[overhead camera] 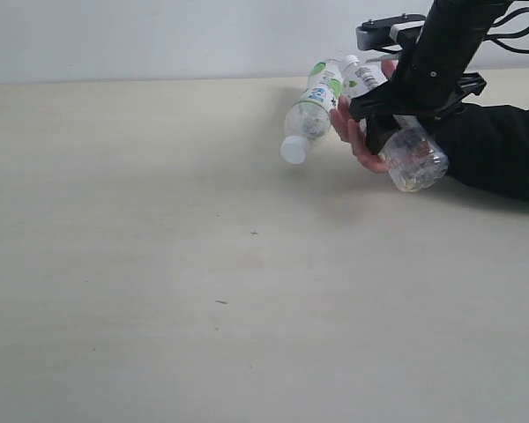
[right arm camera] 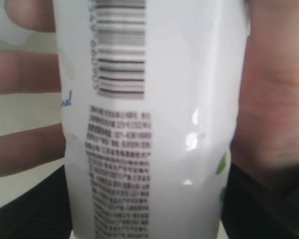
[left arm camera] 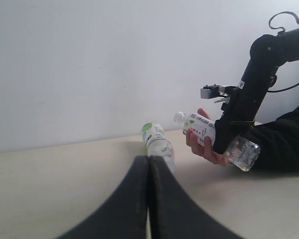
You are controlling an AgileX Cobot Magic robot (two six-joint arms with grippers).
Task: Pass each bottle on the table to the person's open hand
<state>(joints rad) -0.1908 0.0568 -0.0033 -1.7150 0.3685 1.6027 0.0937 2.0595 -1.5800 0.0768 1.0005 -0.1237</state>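
My right gripper [overhead camera: 383,132] is open around the white barcode-label bottle [overhead camera: 413,157], which is tilted in the person's open hand [overhead camera: 357,145], whose fingers curl around it. Up close, the barcode bottle [right arm camera: 154,109] fills the space between my dark fingers [right arm camera: 25,209], with the hand [right arm camera: 276,89] behind it. A green-white bottle [overhead camera: 310,106] lies just left of the hand, white cap toward the front. In the left wrist view, my left gripper [left arm camera: 149,167] is shut and empty, well above the table [left arm camera: 50,189], pointing at the green-white bottle [left arm camera: 157,142]. The red-and-white and floral bottles are out of view.
The person's black sleeve [overhead camera: 502,150] rests on the table's right edge area. The pale beige table [overhead camera: 159,264] spreads wide to the left and front. A white wall [left arm camera: 89,64] stands behind.
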